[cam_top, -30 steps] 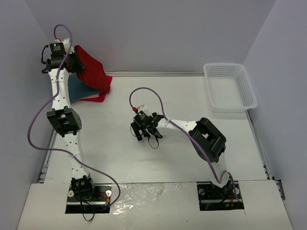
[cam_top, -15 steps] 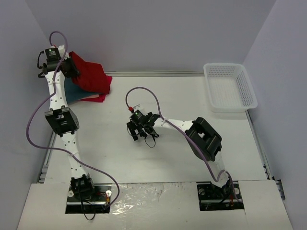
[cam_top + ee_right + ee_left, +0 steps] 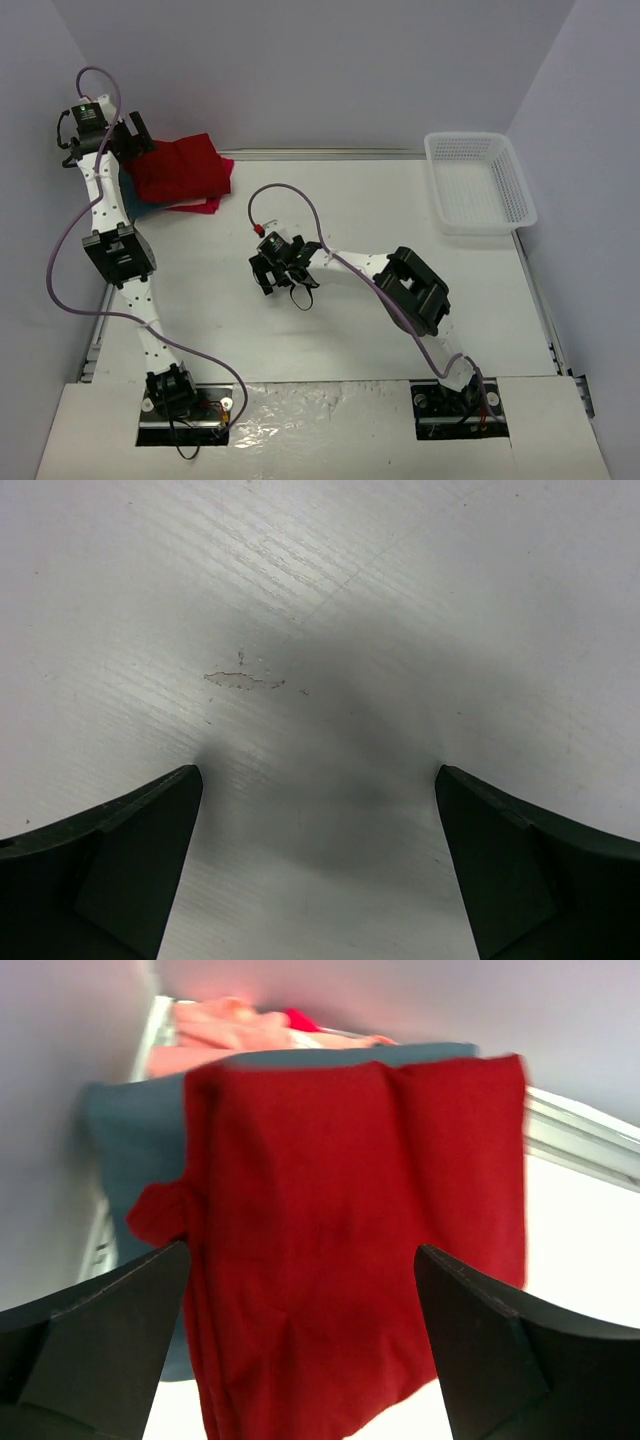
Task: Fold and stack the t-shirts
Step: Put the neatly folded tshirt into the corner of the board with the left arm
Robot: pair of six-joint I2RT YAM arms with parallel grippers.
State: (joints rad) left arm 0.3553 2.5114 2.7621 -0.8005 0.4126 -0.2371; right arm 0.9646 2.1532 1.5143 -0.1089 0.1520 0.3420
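Three shirts are piled in the far left corner of the table (image 3: 400, 330), right up by the back wall. The deep red t-shirt (image 3: 180, 168) is on top, laid out as a rough, slightly wrinkly rectangle. The slate-teal t-shirt (image 3: 134, 207) pokes out from under its left side, and the pinkish-red t-shirt (image 3: 203, 205) shows as a thin strip along the near edge. As far as I can tell the pink one is at the bottom. The left gripper (image 3: 128, 140) hangs over the pile's far left edge. On the left wrist cam its fingers (image 3: 100, 1340) are spread wide with nothing pinched, and the red cloth fills the gap between them. The right gripper (image 3: 280, 272) is well apart from the shirts, near the middle of the table, pointing down at the bare white surface. Its wrist cam shows it spread wide too, holding nothing, with only a tiny scuff mark (image 3: 245, 680) on the table below. The white mesh basket (image 3: 480, 182) sits in the far right corner, well away from both arms and the pile.
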